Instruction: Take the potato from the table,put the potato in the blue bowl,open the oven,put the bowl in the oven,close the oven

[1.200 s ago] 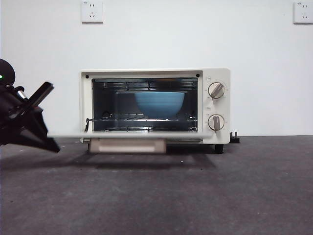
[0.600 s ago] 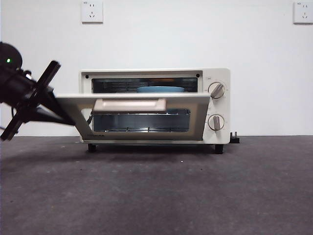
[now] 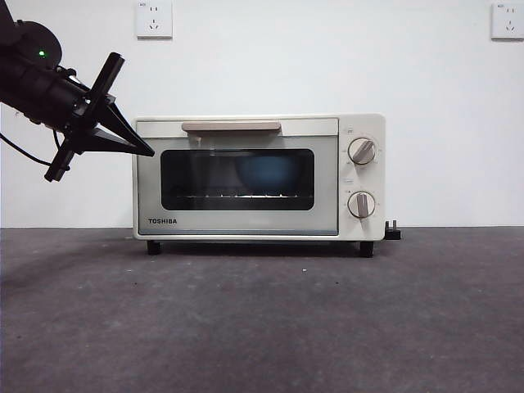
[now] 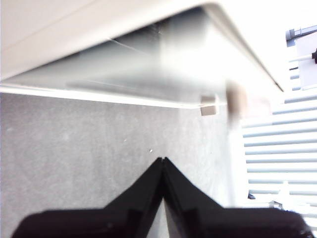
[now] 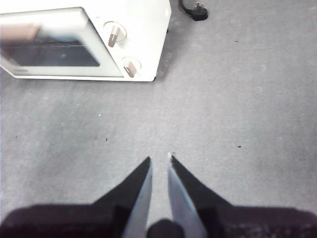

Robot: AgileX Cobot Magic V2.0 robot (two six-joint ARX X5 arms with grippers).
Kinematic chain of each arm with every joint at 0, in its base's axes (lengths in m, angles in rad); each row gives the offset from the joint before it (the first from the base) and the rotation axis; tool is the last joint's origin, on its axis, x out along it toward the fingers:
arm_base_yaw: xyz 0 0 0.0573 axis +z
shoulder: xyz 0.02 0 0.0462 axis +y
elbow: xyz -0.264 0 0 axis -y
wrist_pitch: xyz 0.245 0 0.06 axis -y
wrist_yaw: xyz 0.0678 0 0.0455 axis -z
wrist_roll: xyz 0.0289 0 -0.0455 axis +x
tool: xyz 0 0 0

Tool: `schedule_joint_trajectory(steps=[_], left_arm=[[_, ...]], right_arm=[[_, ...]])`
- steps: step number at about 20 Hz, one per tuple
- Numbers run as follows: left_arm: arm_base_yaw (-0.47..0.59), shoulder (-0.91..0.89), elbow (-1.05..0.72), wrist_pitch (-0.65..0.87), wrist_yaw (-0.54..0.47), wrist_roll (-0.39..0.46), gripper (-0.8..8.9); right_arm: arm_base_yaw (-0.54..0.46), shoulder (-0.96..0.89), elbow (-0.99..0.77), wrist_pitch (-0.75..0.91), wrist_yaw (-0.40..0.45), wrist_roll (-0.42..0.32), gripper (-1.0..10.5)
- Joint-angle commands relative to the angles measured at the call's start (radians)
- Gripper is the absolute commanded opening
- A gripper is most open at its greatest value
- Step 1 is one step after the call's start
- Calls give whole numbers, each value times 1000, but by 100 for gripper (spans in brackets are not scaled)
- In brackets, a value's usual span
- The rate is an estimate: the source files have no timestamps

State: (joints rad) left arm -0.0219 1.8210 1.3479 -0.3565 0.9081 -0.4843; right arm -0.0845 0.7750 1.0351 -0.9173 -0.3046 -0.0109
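Oven (image 3: pixel 259 177) door now shut, bowl (image 3: pixel 268 173) inside

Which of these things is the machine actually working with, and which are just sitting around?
Working with: oven, door shut; blue bowl inside it; left pincer at the oven's upper corner; table.
Just there: wall sockets; plug on the table; right pincer, waiting.

Wall, sockets, plug

Two white sockets (image 3: pixel 154 19) (image 3: pixel 508 20) sit on the white wall (image 3: pixel 262 57) at 11 and 1 o'clock; black plug (image 5: pixel 196 10) lies at 3 o'clock.
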Motion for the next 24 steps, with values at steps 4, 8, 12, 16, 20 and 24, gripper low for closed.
schedule_joint_trajectory(steps=[4, 8, 12, 16, 20, 24], left_arm=[[1, 5, -2, -3, 24, -22, -6], [-6, -24, -2, -109, 56, 17, -6], [-16, -126, -2, -275, -8, 177, -5], [-27, -288, -2, -467, -219, 355, -5], [-55, -483, -2, -642, -457, 501, -5], [-95, -682, -2, -745, -592, 515, -5]], right_arm=[[0, -1, -4, 9, -51, 11, 60], [0, -2, -4, -3, -114, 3, 40], [0, -44, -4, -11, -118, -18, -16], [0, -95, -4, -41, -119, -19, -14], [2, -113, -4, -58, -118, -19, -11], [39, -112, -4, -51, -113, -19, 2]])
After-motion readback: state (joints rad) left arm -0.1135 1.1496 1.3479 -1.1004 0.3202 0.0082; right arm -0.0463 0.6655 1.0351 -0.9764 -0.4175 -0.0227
